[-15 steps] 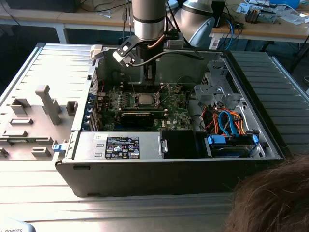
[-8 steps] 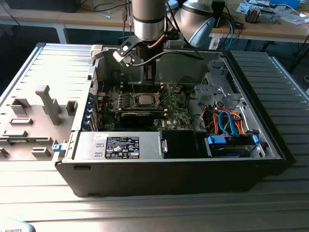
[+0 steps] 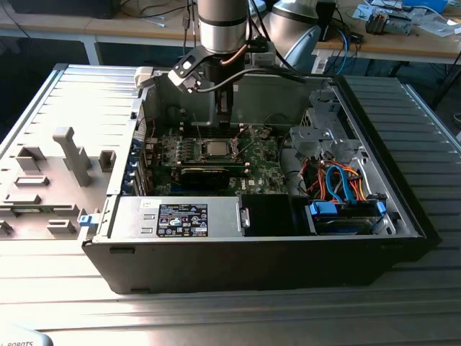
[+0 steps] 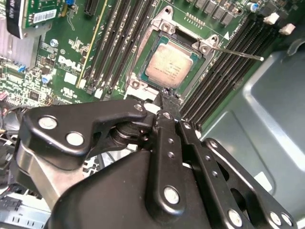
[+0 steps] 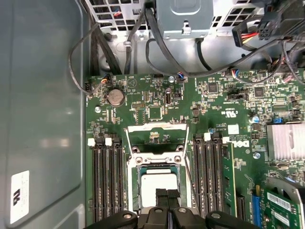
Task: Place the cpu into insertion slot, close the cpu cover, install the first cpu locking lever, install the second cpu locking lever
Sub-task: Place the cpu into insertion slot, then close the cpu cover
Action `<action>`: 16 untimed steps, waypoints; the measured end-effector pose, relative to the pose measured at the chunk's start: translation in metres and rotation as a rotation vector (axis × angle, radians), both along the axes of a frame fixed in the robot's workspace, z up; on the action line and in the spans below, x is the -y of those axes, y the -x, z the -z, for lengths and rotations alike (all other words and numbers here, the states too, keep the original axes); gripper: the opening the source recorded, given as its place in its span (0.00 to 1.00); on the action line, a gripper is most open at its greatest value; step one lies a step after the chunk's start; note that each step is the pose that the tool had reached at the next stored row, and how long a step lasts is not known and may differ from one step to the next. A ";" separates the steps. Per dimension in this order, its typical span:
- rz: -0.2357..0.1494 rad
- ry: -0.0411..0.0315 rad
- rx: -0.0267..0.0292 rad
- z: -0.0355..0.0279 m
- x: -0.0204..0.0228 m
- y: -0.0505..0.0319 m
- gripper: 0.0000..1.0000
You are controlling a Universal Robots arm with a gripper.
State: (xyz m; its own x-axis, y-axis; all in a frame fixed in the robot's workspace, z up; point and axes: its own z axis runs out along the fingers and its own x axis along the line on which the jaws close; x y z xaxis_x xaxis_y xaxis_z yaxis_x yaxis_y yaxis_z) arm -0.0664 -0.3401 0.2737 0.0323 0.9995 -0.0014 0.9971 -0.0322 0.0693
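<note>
The cpu [image 4: 170, 67] lies flat in the insertion slot [image 4: 143, 45], its silver-grey top showing in both wrist views [image 5: 153, 187]. The cpu cover [image 5: 156, 128], a thin silvery frame, stands swung up and open at one side of the socket. A thin metal locking lever [image 4: 238, 53] sticks out free beside the socket. My gripper [image 3: 225, 121] hangs just above the cpu, with its fingertips [image 5: 162, 193] pressed together and nothing between them. In the second wrist view the gripper [image 4: 169, 94] is over the chip's edge.
Rows of black memory slots [image 5: 107, 181] flank the socket on both sides. A long black card [image 3: 209, 173] lies near the socket. Cables and drive bays [image 3: 338, 187] fill the case's side at the exterior view's right. Grey case walls [image 4: 267, 109] stand close by.
</note>
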 end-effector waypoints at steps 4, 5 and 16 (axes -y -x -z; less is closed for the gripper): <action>0.000 -0.0002 0.0001 -0.0038 0.0000 -0.0001 0.11; 0.000 -0.0001 0.0000 -0.0039 0.0000 -0.0001 0.11; 0.000 0.0003 -0.0003 -0.0044 0.0001 -0.0009 0.11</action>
State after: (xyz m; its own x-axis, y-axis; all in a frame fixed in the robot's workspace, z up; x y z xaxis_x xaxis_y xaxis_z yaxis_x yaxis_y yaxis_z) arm -0.0655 -0.3402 0.2781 0.0322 0.9995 -0.0017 0.9971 -0.0320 0.0690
